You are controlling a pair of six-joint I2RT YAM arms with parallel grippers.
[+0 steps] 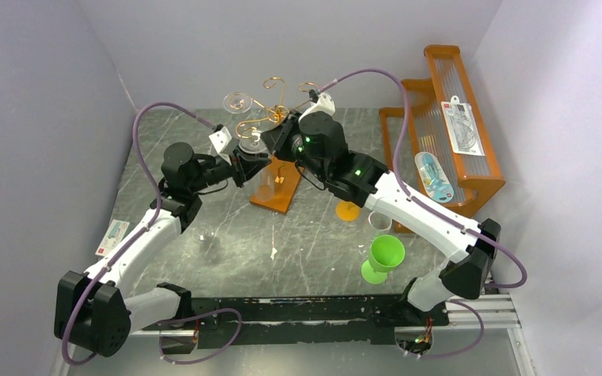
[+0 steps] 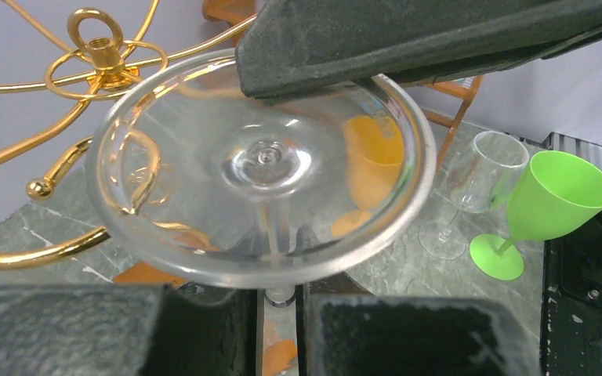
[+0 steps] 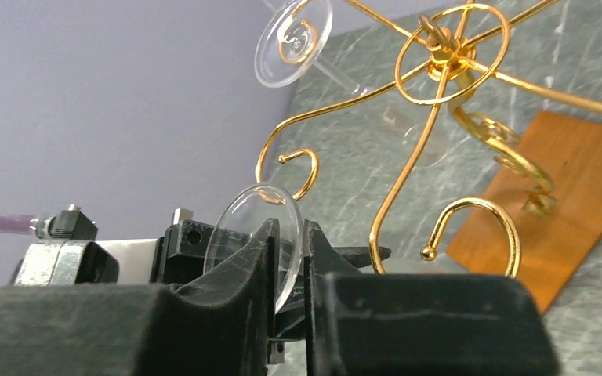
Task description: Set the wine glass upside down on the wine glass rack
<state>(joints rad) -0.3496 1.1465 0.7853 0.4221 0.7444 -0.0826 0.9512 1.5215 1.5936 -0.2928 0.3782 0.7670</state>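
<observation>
The clear wine glass [image 1: 265,184] hangs upside down beside the wine glass rack [image 1: 276,110], bowl down over the rack's wooden base [image 1: 278,196]. My left gripper [image 2: 281,299] is shut on its stem just under the round foot [image 2: 204,180]. My right gripper [image 3: 288,244] comes from the other side, its two fingers pinching the rim of that foot [image 3: 243,227]; one of these fingers [image 2: 407,35] covers the foot's top edge in the left wrist view. The rack's gold scroll arms [image 3: 439,47] curl close by, and another clear glass [image 3: 291,39] hangs on one.
A green wine glass [image 1: 382,257], a clear one [image 1: 379,222] and an orange one [image 1: 348,211] stand right of the rack base. An orange stepped shelf [image 1: 447,133] with packets fills the back right. White walls close in on both sides.
</observation>
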